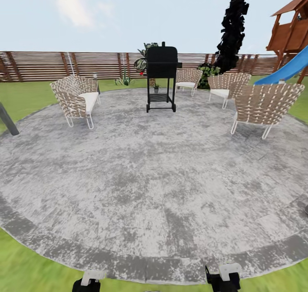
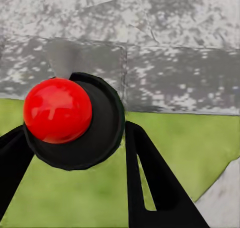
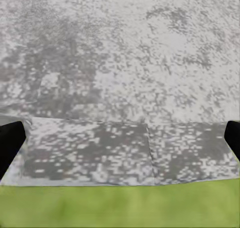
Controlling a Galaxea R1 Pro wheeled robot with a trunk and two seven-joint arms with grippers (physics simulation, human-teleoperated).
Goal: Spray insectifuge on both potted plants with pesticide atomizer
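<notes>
Arms hang low, both end effectors at the head view's six o'clock edge: left end effector (image 2: 75, 188) over grass at the paving's rim, right end effector (image 3: 120, 133) spread wide, gripping nothing (the left's spread cannot be told). One potted plant (image 1: 156, 87) stands at twelve o'clock, beside the black grill (image 1: 161, 78), on the round patio (image 1: 141, 176) before the slat fence (image 1: 47, 65).

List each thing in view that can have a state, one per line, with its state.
left gripper: holding a red ball on a round black base, over the lawn by the patio edge
right gripper: open, empty, fingers wide apart
grill: upright on the patio, lid shut
wicker chairs: upright, unoccupied, set around the patio
potted plant: upright, small, standing behind the grill
slide: unoccupied
</notes>
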